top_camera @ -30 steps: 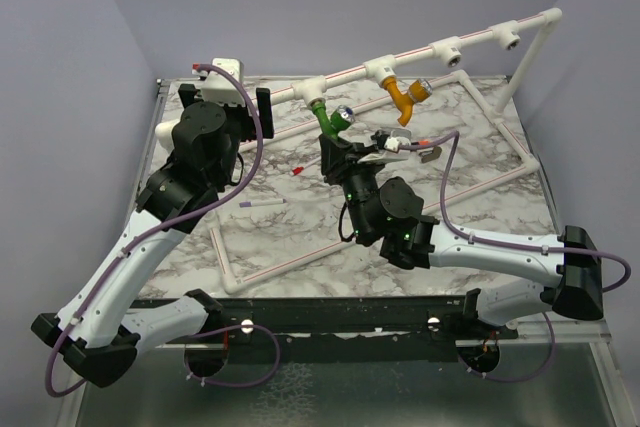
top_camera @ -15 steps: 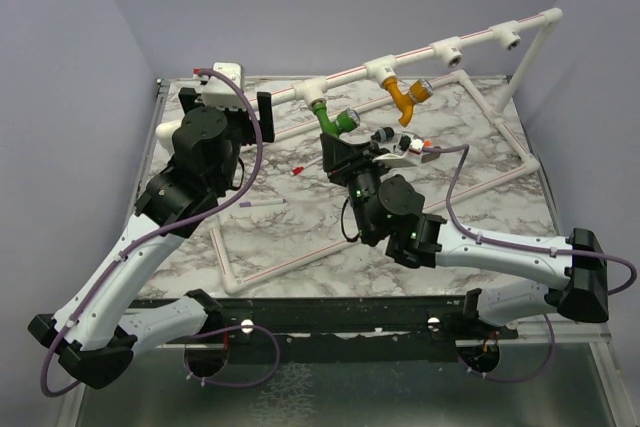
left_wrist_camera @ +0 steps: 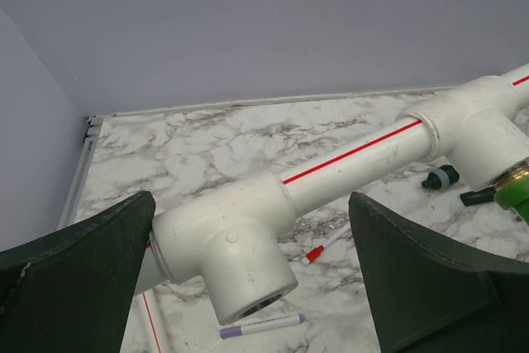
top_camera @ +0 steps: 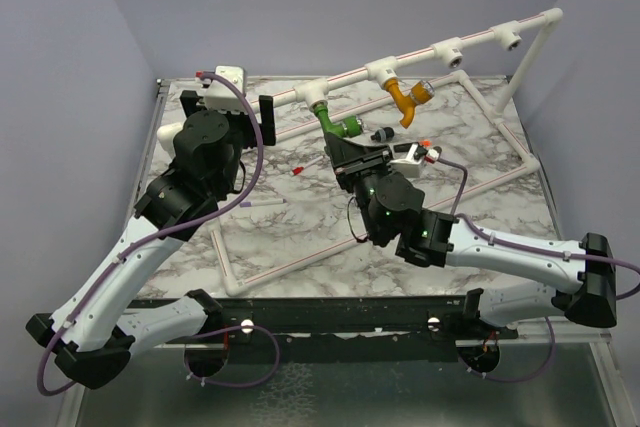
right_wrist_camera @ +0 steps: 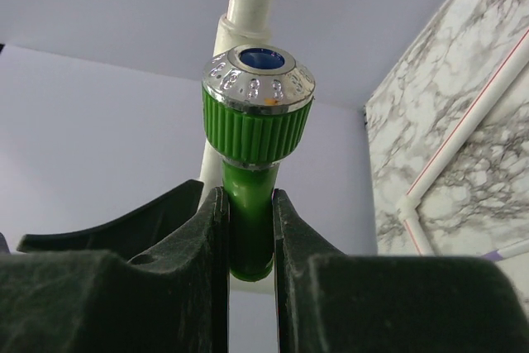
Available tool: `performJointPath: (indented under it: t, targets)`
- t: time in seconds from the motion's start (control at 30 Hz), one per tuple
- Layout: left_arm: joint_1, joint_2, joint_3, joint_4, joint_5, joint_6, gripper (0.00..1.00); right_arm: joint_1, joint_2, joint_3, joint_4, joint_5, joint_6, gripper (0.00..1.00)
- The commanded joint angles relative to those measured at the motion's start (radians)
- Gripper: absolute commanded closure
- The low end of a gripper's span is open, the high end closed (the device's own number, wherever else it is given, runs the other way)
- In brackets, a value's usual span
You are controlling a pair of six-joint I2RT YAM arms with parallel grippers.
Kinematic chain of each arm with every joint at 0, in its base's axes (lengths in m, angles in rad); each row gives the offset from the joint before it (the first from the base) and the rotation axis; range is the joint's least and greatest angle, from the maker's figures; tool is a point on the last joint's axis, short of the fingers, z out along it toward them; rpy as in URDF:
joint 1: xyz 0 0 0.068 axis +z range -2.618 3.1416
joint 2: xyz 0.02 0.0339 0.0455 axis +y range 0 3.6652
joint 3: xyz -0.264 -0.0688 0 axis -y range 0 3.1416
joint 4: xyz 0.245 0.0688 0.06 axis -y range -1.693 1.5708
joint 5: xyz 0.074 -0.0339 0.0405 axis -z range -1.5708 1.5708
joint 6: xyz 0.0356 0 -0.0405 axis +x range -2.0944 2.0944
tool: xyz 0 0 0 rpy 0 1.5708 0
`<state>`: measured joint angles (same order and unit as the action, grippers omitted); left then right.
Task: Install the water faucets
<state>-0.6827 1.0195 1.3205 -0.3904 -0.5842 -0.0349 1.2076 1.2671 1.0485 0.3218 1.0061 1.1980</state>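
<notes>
- Nearest the arms, a purple pen (top_camera: 262, 203) and a red pen (top_camera: 300, 168) lay loose on the marble worktop (top_camera: 300, 247), apart from the job.
- The right end effector (right_wrist_camera: 248, 212) was clamped narrow on the green faucet (right_wrist_camera: 256, 126), gripping its spout below the ribbed collar, probably so the wrist could twist it home.
- That faucet hung from a fitting on the white pipe frame (left_wrist_camera: 355, 155), near the middle of the worktop.
- The left end effector (left_wrist_camera: 252, 245) stood wide open astride the frame's left end, holding nothing, likely placed to brace the frame.
- Farther along, the orange faucet (top_camera: 405, 95) hung from the next fitting, apparently installed.
- Two sockets (top_camera: 447, 50) beyond were bare.
</notes>
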Motion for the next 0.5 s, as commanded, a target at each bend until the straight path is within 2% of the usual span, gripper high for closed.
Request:
performJointPath:
  t: [0.0, 0.3, 0.47]
  targets:
    - [-0.047, 0.006, -0.042, -0.14, 0.041, -0.053, 0.01, -0.027, 0.006, 0.012, -0.215, 0.048, 0.252, 0.99]
    - [-0.088, 0.006, -0.046, -0.142, 0.004, -0.059, 0.01, -0.028, 0.007, 0.013, -0.32, 0.003, 0.511, 0.99]
    - [-0.107, -0.001, -0.048, -0.145, -0.007, -0.053, 0.01, -0.041, 0.028, 0.015, -0.396, -0.089, 0.689, 0.99]
